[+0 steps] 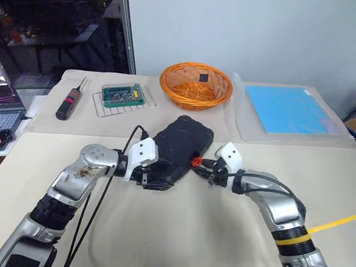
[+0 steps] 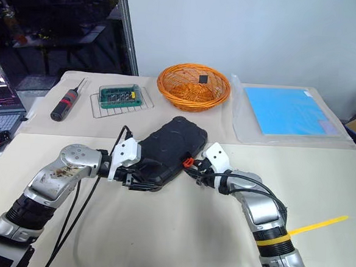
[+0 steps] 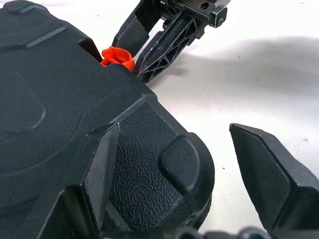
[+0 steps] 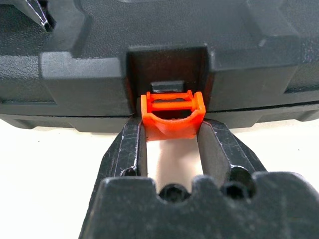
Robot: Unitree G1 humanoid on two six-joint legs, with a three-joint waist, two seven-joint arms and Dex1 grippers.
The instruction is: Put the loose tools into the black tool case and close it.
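Right fingers (image 4: 134, 144) pinching orange latch (image 4: 172, 115), black tool case (image 1: 178, 147) closed

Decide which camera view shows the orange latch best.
The right wrist view: the orange latch sits centred between the right fingers. The left wrist view catches one corner; both eye views show a small orange spot on the case.

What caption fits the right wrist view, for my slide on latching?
Right tool pinching the orange latch of the closed black tool case.
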